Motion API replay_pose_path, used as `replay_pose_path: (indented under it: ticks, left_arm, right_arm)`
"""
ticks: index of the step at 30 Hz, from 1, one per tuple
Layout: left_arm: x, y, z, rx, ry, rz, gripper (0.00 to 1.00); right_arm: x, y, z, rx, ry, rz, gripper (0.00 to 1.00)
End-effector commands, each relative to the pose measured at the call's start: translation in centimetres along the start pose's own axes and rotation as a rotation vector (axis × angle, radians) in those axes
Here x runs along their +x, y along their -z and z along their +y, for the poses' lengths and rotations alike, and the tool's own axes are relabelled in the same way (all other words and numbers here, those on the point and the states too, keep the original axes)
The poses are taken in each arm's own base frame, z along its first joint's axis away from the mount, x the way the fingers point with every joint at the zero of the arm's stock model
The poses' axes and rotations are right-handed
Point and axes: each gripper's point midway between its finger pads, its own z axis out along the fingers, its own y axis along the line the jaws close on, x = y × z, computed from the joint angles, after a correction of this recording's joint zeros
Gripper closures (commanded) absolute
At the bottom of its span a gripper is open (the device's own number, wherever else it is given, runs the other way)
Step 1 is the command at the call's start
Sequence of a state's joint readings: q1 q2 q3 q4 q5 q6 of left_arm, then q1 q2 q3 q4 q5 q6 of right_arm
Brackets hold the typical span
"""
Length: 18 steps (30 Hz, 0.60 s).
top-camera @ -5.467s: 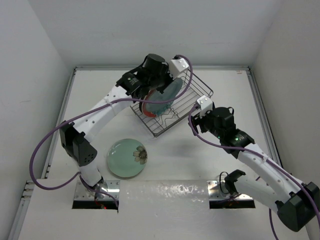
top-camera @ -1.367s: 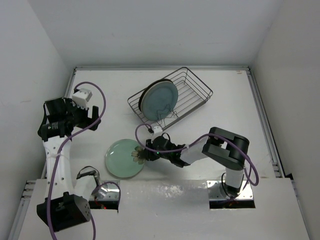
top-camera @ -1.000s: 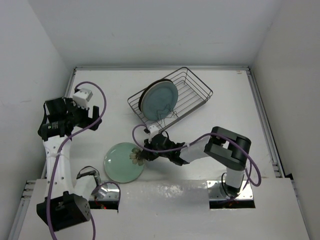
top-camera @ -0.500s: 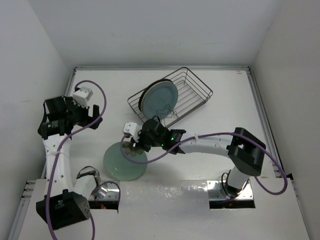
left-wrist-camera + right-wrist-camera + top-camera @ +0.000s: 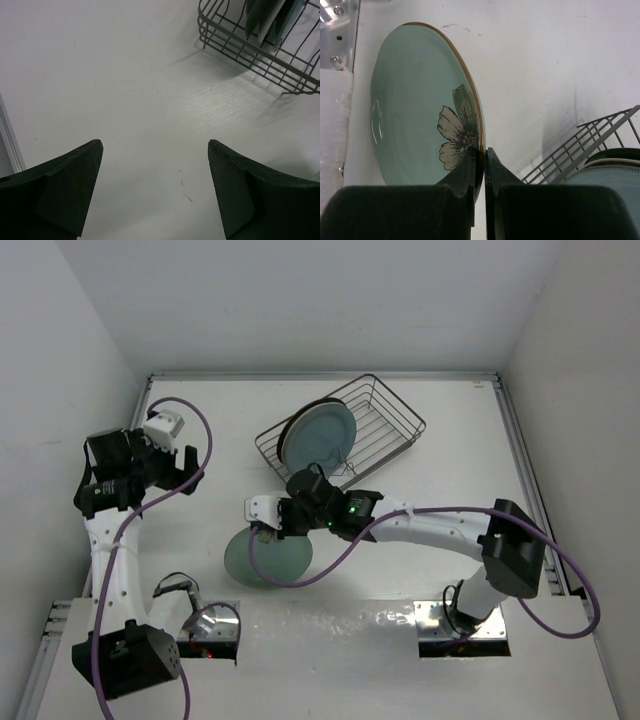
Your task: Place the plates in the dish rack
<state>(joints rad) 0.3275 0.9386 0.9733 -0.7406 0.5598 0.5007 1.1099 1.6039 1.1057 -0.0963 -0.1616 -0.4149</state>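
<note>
My right gripper (image 5: 270, 532) is shut on the rim of the pale green flower plate (image 5: 266, 560), which hangs tilted on edge above the table's near left. In the right wrist view both fingers (image 5: 472, 167) pinch the gold-edged rim beside the flower of that plate (image 5: 410, 100). The dish rack (image 5: 385, 430) stands at the back centre, and three plates (image 5: 318, 436) stand upright at its left end. My left gripper (image 5: 186, 466) is open and empty far to the left; its fingers (image 5: 70, 180) frame bare table, with the rack's corner (image 5: 240, 45) at top right.
White walls close the table in at the back and on both sides. A metal base plate (image 5: 337, 30) and white padding lie just near of the held plate. The right part of the rack (image 5: 395, 420) holds no dishes.
The right gripper closed on the green plate's rim and raised it from flat on the table to tilted on edge, its arm stretching leftward. The left arm moved from over the rack to the far left.
</note>
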Motion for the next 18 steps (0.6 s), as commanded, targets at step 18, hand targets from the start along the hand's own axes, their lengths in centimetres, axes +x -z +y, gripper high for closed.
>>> replay_pose_path:
  ticks: [18]
  left_arm:
    - [-2.9,0.0,0.9,-0.003,-0.057,-0.080,0.17]
  right_arm:
    - [-7.8,7.1,-4.9,0.150,0.235,-0.117,1.00]
